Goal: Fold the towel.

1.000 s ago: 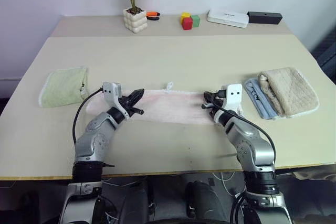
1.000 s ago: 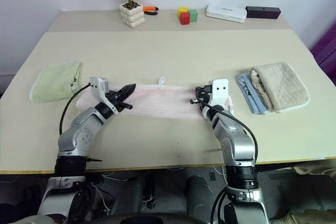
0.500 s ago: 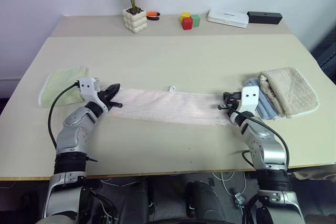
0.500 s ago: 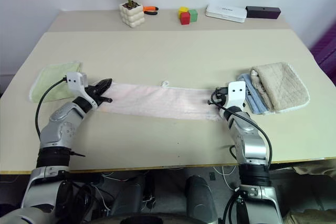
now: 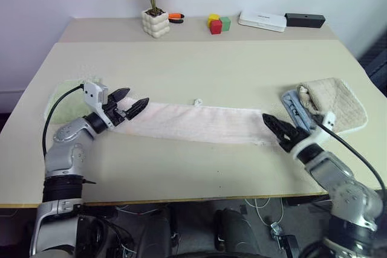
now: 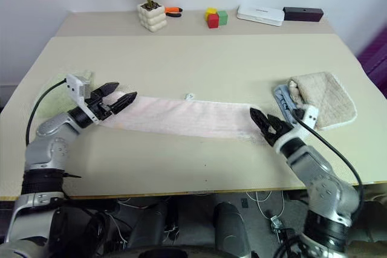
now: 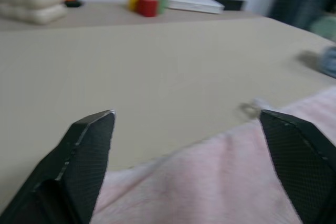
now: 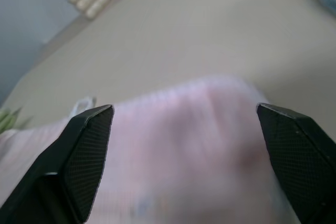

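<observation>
Towel (image 5: pixel 199 123) lies as a long flat strip on the counter (image 5: pixel 199 67). Left gripper (image 5: pixel 132 103) and right gripper (image 5: pixel 279 130) both released at its ends. Soft, limp terry; I'd pinch the end corners.

I see the pale pink towel (image 5: pixel 196 122) lying as a long flat strip across the tabletop (image 5: pixel 199 64). My left gripper (image 5: pixel 132 102) sits at its left end with fingers (image 5: pixel 138 106) spread apart, holding nothing. My right gripper (image 5: pixel 284 131) is at the right end, just beside a beige towel (image 5: pixel 335 102), its fingers parted too.
</observation>
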You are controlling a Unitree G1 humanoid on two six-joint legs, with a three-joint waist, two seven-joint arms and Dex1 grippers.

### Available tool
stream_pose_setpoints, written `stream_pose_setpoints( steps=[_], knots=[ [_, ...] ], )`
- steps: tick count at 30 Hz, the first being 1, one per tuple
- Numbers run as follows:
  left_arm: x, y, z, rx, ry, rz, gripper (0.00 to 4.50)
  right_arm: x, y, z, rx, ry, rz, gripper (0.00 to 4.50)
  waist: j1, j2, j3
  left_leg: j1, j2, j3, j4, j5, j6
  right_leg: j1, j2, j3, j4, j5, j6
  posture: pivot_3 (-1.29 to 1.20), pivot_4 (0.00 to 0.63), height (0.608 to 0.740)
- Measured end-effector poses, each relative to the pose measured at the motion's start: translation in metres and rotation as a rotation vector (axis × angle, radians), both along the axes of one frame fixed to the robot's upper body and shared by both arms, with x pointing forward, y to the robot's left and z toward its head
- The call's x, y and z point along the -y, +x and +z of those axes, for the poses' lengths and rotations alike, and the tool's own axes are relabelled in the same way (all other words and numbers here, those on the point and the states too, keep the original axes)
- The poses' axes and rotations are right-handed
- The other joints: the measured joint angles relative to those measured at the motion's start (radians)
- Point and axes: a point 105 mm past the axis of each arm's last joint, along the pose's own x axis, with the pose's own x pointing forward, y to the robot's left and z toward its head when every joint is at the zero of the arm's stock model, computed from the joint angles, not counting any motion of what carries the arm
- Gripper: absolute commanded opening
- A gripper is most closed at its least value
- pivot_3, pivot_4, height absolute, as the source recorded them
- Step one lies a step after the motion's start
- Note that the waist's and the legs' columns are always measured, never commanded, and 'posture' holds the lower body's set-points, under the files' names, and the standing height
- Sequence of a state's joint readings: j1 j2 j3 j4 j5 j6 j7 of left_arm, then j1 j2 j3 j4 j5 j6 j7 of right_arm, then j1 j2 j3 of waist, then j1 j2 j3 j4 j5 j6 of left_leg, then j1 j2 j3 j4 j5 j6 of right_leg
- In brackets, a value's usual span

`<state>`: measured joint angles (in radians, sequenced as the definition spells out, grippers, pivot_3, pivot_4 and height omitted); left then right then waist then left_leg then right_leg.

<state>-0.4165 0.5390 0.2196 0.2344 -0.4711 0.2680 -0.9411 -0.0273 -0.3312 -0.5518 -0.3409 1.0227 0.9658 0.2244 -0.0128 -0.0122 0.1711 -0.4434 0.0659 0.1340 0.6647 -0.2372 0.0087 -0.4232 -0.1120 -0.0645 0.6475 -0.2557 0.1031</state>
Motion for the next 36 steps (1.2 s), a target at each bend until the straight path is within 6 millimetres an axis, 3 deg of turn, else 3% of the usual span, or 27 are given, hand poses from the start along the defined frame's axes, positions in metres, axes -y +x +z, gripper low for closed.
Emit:
stream_pose_setpoints(
  steps=[3,8,12,18,23,26,31,33,36],
  knots=[
    [0.008,-0.005,0.005,0.012,0.005,-0.106,4.48,-0.007,-0.014,0.005,-0.010,0.040,0.049,4.50,0.000,0.000,0.000,0.000,0.000,-0.001,0.000,0.000,0.000,0.000,0.000,0.000,0.000,0.000,0.000,0.00,0.150,0.735],
    [0.013,-0.015,0.013,0.028,0.023,-0.281,4.48,0.002,-0.032,-0.002,-0.074,0.131,-0.044,4.50,0.002,0.000,0.000,0.000,0.000,0.000,0.000,0.000,0.001,0.000,0.000,0.000,-0.001,0.000,0.000,0.00,0.150,0.735],
    [0.018,-0.017,0.015,0.048,0.038,-0.359,4.48,-0.002,-0.040,-0.009,-0.111,0.171,-0.086,4.50,0.001,0.000,0.000,0.000,0.000,-0.001,0.000,0.000,0.001,0.000,0.000,0.000,-0.001,0.000,0.000,0.00,0.150,0.735],
    [0.016,-0.025,0.023,0.092,0.082,-0.446,4.48,-0.007,-0.036,-0.015,-0.150,0.225,-0.122,4.50,0.002,0.000,0.000,-0.001,0.000,-0.001,-0.001,0.000,0.001,0.000,0.000,0.000,-0.002,0.000,0.000,0.00,0.150,0.735],
    [0.009,-0.032,0.018,0.069,0.101,-0.464,4.48,-0.011,-0.029,-0.019,-0.174,0.259,-0.134,4.50,0.000,-0.001,0.000,-0.001,0.000,-0.001,-0.001,-0.001,0.001,0.000,0.000,0.000,-0.002,-0.001,-0.001,0.00,0.150,0.735],
    [0.009,-0.034,0.015,0.061,0.102,-0.459,4.50,-0.009,-0.016,-0.022,-0.183,0.287,-0.163,3.69,-0.002,-0.002,-0.001,0.000,0.000,-0.001,0.000,0.000,0.001,0.000,0.000,0.001,-0.002,-0.001,-0.002,0.00,0.150,0.735],
    [0.008,-0.038,0.015,0.071,0.102,-0.440,4.50,-0.007,0.002,-0.029,-0.211,0.302,-0.205,1.12,-0.003,-0.002,-0.001,0.000,0.000,-0.001,0.000,0.000,0.001,0.000,0.000,0.001,-0.002,0.000,-0.001,0.00,0.150,0.735],
    [0.007,-0.039,0.015,0.073,0.099,-0.430,4.50,-0.011,0.010,-0.021,-0.180,0.291,-0.194,0.10,-0.006,-0.003,-0.001,0.000,0.001,-0.001,0.000,0.000,0.001,0.000,0.000,0.001,-0.002,0.000,0.000,0.00,0.150,0.735],
    [0.006,-0.039,0.016,0.081,0.101,-0.415,4.50,-0.009,0.023,-0.016,-0.160,0.238,-0.207,0.04,-0.005,-0.002,-0.001,0.000,0.000,0.000,0.000,-0.001,0.001,0.000,0.000,0.001,-0.002,0.000,0.000,0.00,0.150,0.735]
  ],
)
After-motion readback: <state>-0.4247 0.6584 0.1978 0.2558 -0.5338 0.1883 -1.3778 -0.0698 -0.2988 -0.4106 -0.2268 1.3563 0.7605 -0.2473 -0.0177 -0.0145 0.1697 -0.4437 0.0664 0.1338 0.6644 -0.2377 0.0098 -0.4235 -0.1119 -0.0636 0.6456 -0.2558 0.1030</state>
